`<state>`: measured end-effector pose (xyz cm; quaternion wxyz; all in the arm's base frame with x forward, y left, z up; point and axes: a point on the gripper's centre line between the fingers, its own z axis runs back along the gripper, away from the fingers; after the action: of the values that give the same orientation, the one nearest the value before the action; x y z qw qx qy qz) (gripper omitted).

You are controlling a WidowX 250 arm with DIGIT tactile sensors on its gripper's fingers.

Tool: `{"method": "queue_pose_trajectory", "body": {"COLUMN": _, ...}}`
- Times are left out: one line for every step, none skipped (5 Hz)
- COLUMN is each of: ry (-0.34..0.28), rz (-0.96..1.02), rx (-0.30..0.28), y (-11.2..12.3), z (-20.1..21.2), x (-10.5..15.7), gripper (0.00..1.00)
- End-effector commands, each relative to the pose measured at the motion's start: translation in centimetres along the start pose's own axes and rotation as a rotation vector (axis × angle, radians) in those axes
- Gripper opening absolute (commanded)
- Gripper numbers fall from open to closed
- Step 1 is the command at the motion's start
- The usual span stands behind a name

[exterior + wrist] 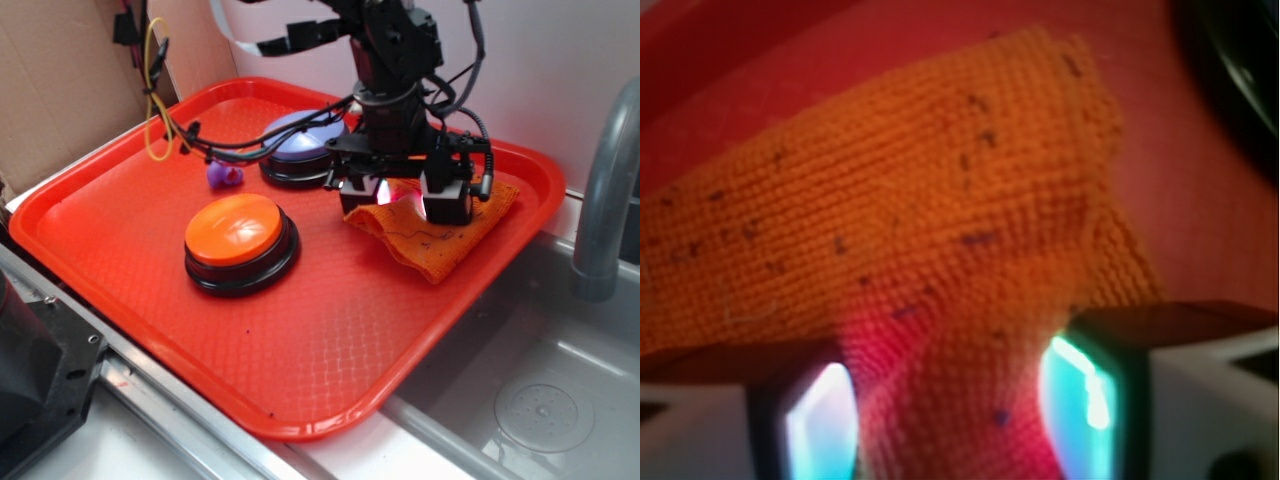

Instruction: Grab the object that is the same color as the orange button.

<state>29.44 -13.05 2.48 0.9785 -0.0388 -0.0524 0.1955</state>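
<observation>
Pinching a bunched fold of the cloth (940, 240), the gripper (408, 198) was low over the tray's (330, 350) back right corner, fingers (805, 425) partly closed around it. The grasp step looked nearly done; next would call for a firmer squeeze and lift, away from the orange button (240, 240).

place: kitchen-style test bench — steel sink (540, 400) | faucet (605, 190) | cardboard backdrop (60, 90)
</observation>
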Motion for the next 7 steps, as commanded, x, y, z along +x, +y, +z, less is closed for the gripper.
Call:
{"method": "queue_pose_trajectory", "body": {"ry": -0.039, "rz": -0.005, "rx": -0.007, "y": 2.3, "z": 2.3, "x": 4.1, "gripper": 0.00}}
{"method": "queue_pose_trajectory", "body": {"ry": -0.047, "rz": -0.036, "rx": -0.013, "y": 2.6, "z": 3.8, "x": 3.1, "gripper": 0.00}}
{"method": "queue_pose_trajectory", "body": {"ry": -0.055, "rz": -0.123, "rx": 0.013, "y": 3.9, "z": 6.4, "x": 3.2, "gripper": 0.00}}
{"method": "queue_pose_trajectory", "body": {"ry": -0.078, "rz": -0.139, "rx": 0.127, "y": 5.6, "z": 10.2, "x": 3.1, "gripper": 0.00}}
{"method": "queue_pose_trajectory", "body": {"ry": -0.074, "rz": -0.174, "rx": 0.116, "y": 8.5, "z": 15.4, "x": 2.6, "gripper": 0.00}}
{"method": "queue_pose_trajectory", "body": {"ry": -0.066, "rz": -0.206, "rx": 0.093, "y": 10.9, "z": 18.4, "x": 1.9, "gripper": 0.00}}
{"method": "queue_pose_trajectory", "body": {"ry": -0.084, "rz": -0.254, "rx": 0.098, "y": 13.6, "z": 20.8, "x": 0.7, "gripper": 0.00}}
